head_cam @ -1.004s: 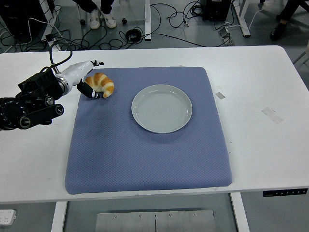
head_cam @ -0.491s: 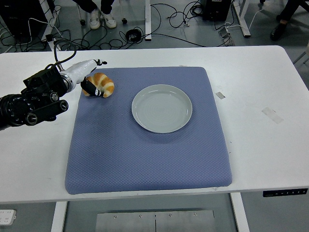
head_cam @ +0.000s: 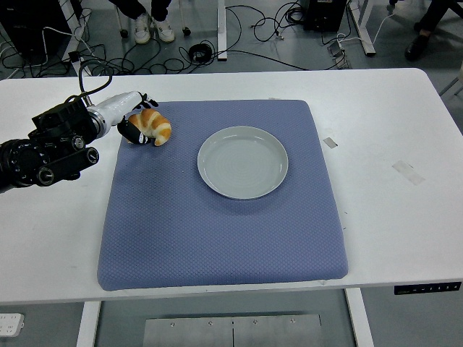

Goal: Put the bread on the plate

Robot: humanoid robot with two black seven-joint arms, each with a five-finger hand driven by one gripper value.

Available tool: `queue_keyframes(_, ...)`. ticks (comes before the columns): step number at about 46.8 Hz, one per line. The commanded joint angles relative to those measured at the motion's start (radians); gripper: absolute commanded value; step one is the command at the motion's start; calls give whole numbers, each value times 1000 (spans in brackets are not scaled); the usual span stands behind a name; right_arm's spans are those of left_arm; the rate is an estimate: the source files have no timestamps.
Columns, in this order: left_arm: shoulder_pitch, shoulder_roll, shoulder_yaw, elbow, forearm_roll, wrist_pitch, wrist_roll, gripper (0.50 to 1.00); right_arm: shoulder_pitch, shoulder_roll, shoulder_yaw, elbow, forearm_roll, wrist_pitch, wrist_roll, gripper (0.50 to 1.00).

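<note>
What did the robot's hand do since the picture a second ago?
The left hand moved a little down at the far left corner of the mat, its fingers closing in around the bread, which shifted slightly with it. The plate stayed put and is empty.

The light is bright and even and comes from above, so the white desk (head_cam: pixel 391 217) looks almost washed out but shows no strong glare. Shadows are soft and short: a thin one lies under the plate (head_cam: pixel 242 162) rim and one under the mat's (head_cam: pixel 217 231) near edge. The picture is sharp everywhere, and the desk edges bend slightly near the corners.
</note>
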State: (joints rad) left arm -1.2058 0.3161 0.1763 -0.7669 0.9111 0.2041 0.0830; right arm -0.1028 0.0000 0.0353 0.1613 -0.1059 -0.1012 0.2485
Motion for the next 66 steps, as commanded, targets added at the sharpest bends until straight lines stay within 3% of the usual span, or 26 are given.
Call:
queue_keyframes(1, 0, -2, 0, 0, 0, -5, 0, 763, 0, 0, 0, 1, 0, 0, 0, 1000)
queue_keyframes(18, 0, -2, -8, 0, 2, -8, -17, 652, 0, 0, 0, 0, 0, 0, 0, 1000)
queue_keyframes(38, -29, -6, -110, -19, 22, -54, -14, 636, 0, 0, 0, 0, 0, 0, 0, 1000)
queue_keyframes(54, -49, -94, -189, -161, 175, -60, 4, 639, 0, 0, 0, 1, 0, 0, 0, 1000)
queue_keyframes(66, -40, -110, -201, -218, 256, -58, 24, 648, 0, 0, 0, 0, 0, 0, 0, 1000)
